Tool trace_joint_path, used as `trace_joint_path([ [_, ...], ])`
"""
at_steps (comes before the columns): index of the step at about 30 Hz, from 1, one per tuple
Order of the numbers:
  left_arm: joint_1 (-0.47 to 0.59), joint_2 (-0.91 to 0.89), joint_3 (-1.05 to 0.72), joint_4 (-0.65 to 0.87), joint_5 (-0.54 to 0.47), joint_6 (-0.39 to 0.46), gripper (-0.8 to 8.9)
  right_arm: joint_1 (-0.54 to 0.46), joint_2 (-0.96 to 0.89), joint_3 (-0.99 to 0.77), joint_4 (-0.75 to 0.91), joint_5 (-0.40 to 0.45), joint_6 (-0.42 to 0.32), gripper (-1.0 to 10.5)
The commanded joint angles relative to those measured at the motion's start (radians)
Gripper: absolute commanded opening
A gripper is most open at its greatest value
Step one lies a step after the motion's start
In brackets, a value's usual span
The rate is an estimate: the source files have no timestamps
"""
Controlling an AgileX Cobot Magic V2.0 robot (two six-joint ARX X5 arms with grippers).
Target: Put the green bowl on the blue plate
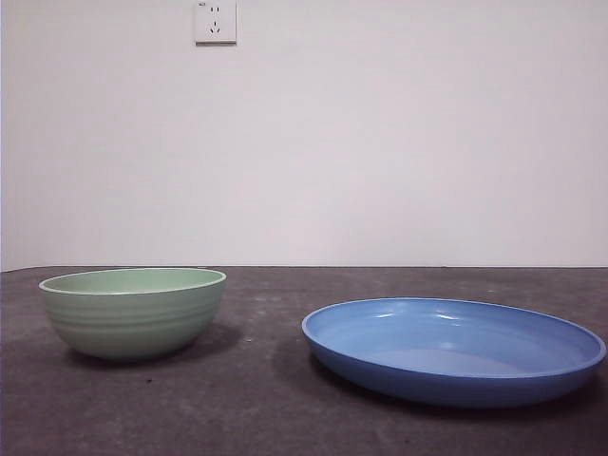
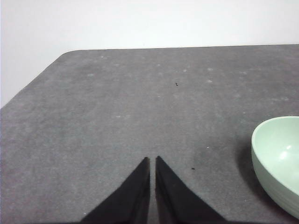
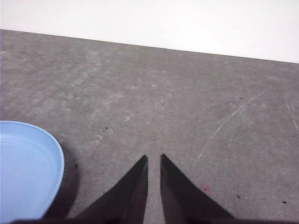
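Standing upright on the dark grey table [image 1: 266,408], the green bowl [image 1: 133,311] is seen at the left of the front view, empty, its ridged outside facing the camera. The blue plate [image 1: 454,349] is set flat on the same table to the right of the bowl, well apart from it, with bare tabletop between them; nothing lies in it. A white wall socket [image 1: 216,21] is noted on the wall behind. No arm is seen in the front view.

The left gripper [image 2: 152,159] is held above bare table with its jaws closed, tips nearly touching, nothing between them; the bowl's rim is caught nearby at the frame edge. The right gripper [image 3: 153,157] is likewise held over bare table, jaws drawn together and empty, with the plate's edge near it.
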Motion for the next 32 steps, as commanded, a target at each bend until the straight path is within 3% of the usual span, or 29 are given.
trace_joint_path([
  [1,-0.002,-0.001,-0.02,0.001,0.001,-0.038,0.19,0.0,-0.002,-0.005,0.016,-0.002,0.012,0.4],
  [5,-0.002,-0.001,-0.02,-0.004,0.001,-0.05,0.18,0.0,-0.002,-0.005,0.024,-0.002,0.071,0.4],
  [18,-0.004,0.075,0.11,0.05,0.001,-0.211,0.18,0.007,0.0,0.079,0.051,-0.003,0.386,0.1],
  [26,-0.005,0.27,0.337,0.016,0.005,-0.281,0.18,0.009,0.101,0.261,-0.04,-0.025,0.483,0.1],
  [32,-0.011,0.426,0.537,-0.066,0.085,-0.282,0.18,0.01,0.253,0.441,-0.175,-0.106,0.482,0.1],
])
